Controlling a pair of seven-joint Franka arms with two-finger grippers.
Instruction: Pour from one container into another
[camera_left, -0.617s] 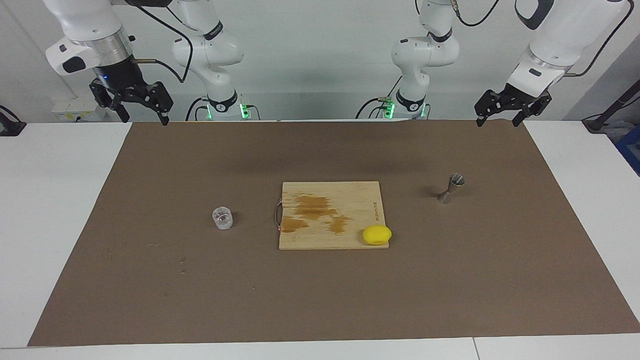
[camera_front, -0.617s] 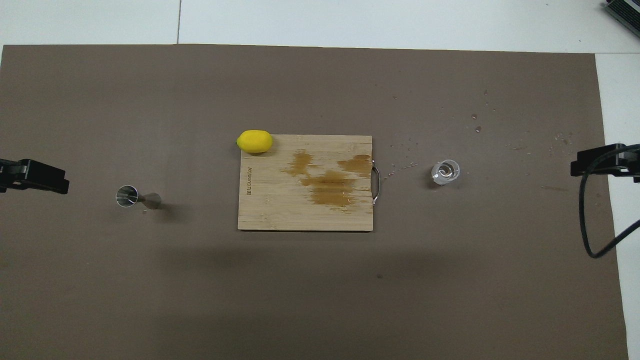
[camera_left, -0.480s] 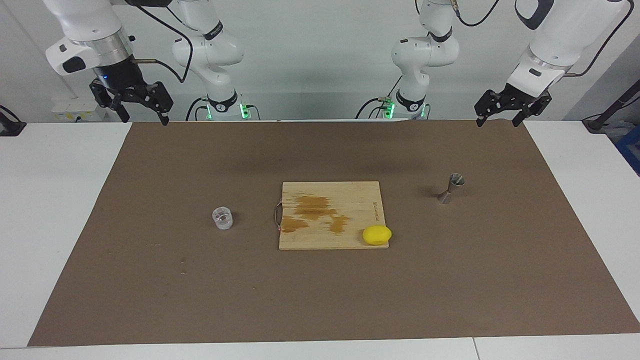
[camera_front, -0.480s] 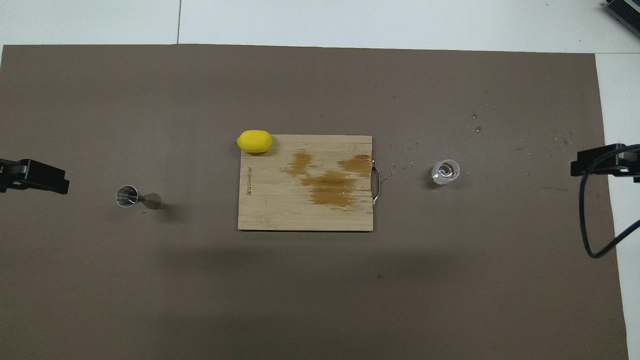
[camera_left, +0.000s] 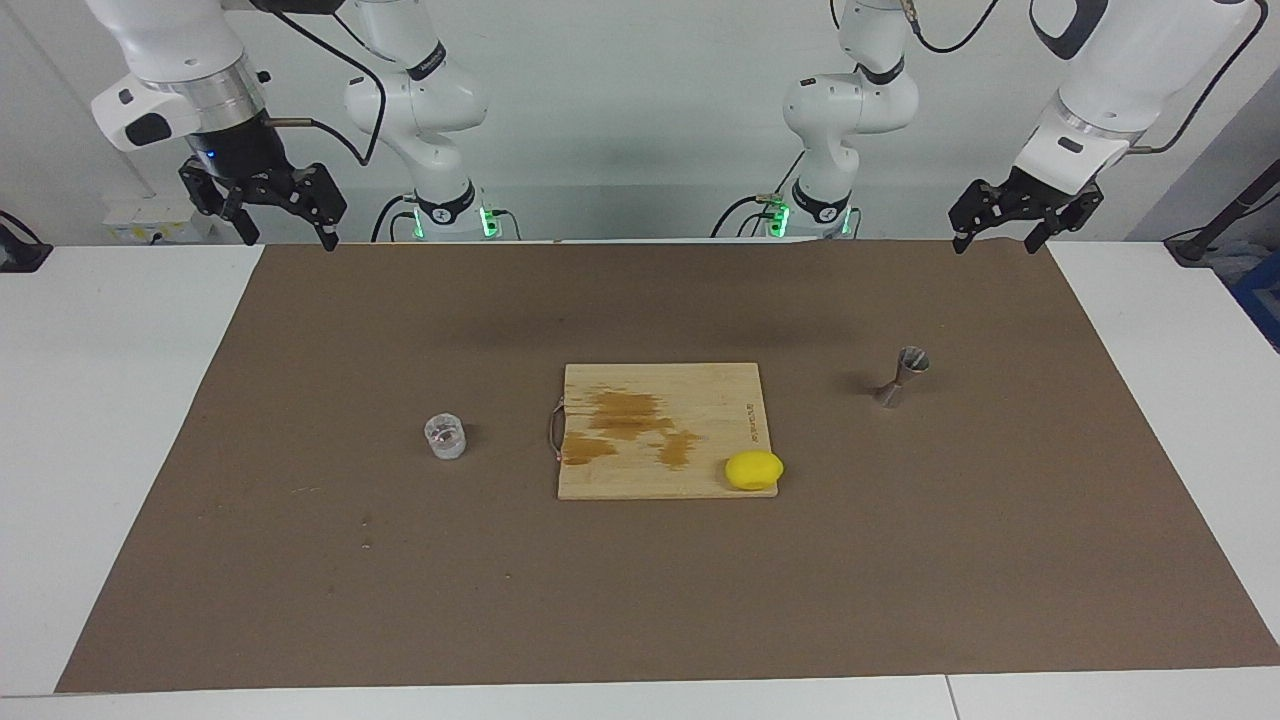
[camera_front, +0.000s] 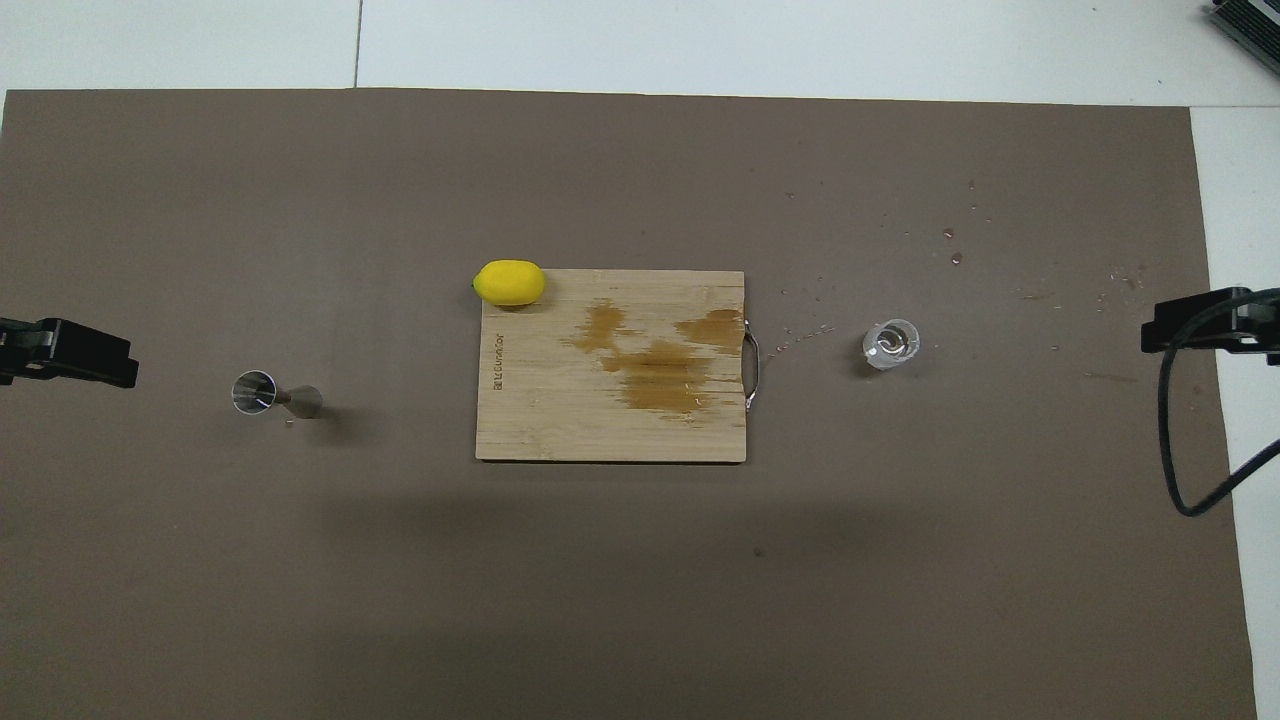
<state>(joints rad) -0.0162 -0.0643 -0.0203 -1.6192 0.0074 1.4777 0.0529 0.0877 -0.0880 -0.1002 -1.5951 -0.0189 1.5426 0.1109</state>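
The small clear glass cup (camera_left: 445, 437) (camera_front: 889, 344) stands upright on the brown mat toward the right arm's end of the table. The steel hourglass jigger (camera_left: 902, 376) (camera_front: 275, 394) stands toward the left arm's end, beside the cutting board. My right gripper (camera_left: 288, 240) hangs open and empty in the air over the mat's right side. My left gripper (camera_left: 995, 245) hangs open and empty over the opposite, left side. Neither gripper is close to the cup or the jigger.
A wooden cutting board (camera_left: 700, 385) (camera_front: 540, 420) with dark wet stains lies mid-mat between cup and jigger. A yellow lemon (camera_left: 754, 470) (camera_front: 510, 282) sits at its corner. Small droplets dot the mat (camera_front: 950, 240) near the cup. A black cable (camera_front: 1180, 450) hangs by the right arm.
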